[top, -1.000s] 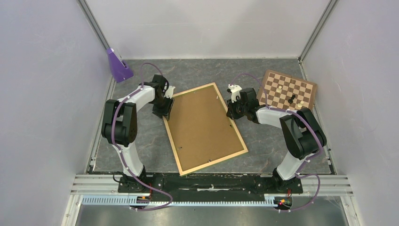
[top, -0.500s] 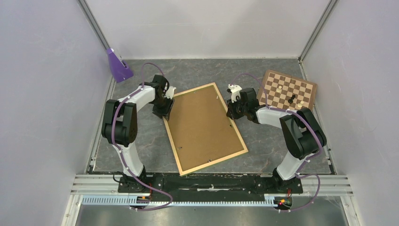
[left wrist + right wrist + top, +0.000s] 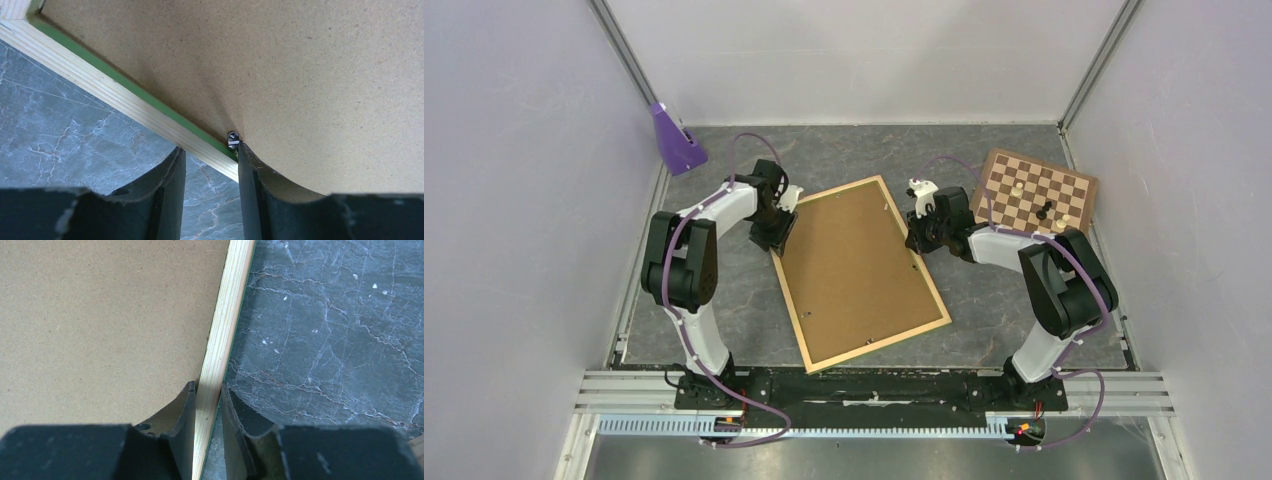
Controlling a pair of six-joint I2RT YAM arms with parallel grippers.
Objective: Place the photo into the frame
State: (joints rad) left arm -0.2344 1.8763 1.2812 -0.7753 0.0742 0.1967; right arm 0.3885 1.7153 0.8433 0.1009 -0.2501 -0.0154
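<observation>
The frame (image 3: 879,345) lies back-up in the middle of the table, pale wood rails around a brown hardboard panel (image 3: 854,270). The photo is hidden. My left gripper (image 3: 781,232) is at the frame's left rail near the far corner. In the left wrist view its jaws (image 3: 210,149) stand open. The rail (image 3: 100,82), with its green inner edge, runs slantwise between the fingers. The right fingertip touches a small metal tab (image 3: 233,139) on the panel (image 3: 300,75). My right gripper (image 3: 914,240) (image 3: 207,385) is shut on the right rail (image 3: 230,305), one finger on either side.
A brown-and-cream chessboard (image 3: 1036,190) carrying a few pieces lies at the back right, close behind the right arm. A purple wedge-shaped object (image 3: 674,140) stands in the back left corner. Grey walls enclose the marbled table on three sides.
The left gripper has closed slightly at the left rail. The frame and the right arm have not moved.
</observation>
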